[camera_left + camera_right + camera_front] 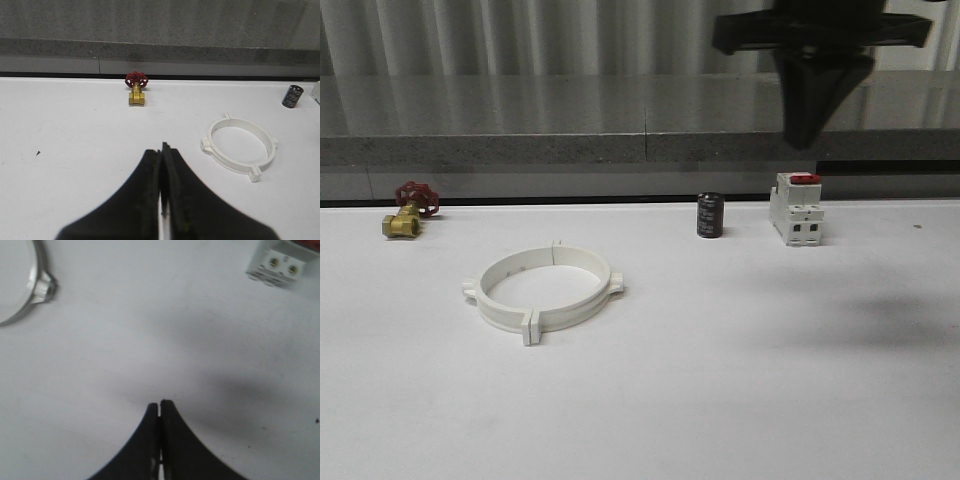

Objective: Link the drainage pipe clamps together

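The two drainage pipe clamps [531, 328] lie joined as one flat white ring on the white table, left of centre, with square tabs sticking out around it. In the left wrist view the ring [229, 162] lies ahead of my left gripper [162, 147] and to one side. That gripper is shut with nothing between its fingers. My right gripper [805, 135] hangs high above the table's back right, well away from the ring. Its wrist view shows it [160, 404] shut and empty over bare table, with one tab of the ring [44, 286] at the frame's corner.
A brass valve with a red handwheel [408, 212] sits at the back left. A black cylinder [710, 215] and a white blocky switch with a red top [796, 210] stand at the back right. A grey ledge [640, 140] runs behind the table.
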Robot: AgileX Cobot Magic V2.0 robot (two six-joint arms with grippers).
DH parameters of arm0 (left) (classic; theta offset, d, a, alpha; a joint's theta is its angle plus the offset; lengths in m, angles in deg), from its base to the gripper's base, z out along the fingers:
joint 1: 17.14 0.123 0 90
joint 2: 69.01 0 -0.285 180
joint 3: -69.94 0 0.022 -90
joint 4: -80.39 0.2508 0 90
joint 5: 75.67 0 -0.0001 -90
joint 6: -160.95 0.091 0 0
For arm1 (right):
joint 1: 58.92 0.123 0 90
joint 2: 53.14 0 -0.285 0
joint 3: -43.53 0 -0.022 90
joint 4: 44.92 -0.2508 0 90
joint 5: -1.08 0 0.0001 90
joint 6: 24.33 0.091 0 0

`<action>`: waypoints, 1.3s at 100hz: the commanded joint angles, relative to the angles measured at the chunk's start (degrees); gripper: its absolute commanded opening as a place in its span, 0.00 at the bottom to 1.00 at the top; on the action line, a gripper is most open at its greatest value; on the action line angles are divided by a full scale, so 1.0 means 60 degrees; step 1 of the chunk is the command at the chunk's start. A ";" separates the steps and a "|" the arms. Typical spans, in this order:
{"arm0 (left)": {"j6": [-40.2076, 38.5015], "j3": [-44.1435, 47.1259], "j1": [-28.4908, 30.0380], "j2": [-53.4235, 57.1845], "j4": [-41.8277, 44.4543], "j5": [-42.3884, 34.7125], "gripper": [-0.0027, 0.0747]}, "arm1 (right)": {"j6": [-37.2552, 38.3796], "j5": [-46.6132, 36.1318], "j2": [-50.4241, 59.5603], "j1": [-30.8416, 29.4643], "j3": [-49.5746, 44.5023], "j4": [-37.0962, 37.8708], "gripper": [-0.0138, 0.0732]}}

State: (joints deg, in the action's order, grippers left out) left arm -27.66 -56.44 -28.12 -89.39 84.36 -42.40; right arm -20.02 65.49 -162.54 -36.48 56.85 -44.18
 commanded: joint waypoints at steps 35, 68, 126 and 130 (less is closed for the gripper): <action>-0.0016 -0.0246 0.0038 -0.0085 0.0015 -0.0714 0.01 | 0.0484 -0.2172 0.3553 -0.2580 -0.3703 -0.0339 0.09; -0.0016 -0.0246 0.0038 -0.0085 0.0015 -0.0714 0.01 | 0.0513 -0.3147 0.6292 -0.3754 -0.6475 -0.0277 0.09; -0.0016 -0.0246 0.0038 -0.0085 0.0015 -0.0714 0.01 | 0.0513 -0.6704 1.2109 -0.3797 -1.0234 0.0547 0.08; -0.0016 -0.0246 0.0038 -0.0085 0.0015 -0.0714 0.01 | 0.0513 -0.6854 1.2553 -0.3797 -1.0457 0.0573 0.08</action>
State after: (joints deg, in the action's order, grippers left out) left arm -27.66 -56.44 -28.12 -89.39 84.36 -42.40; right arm -16.91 30.87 -91.46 -58.92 -4.80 -42.28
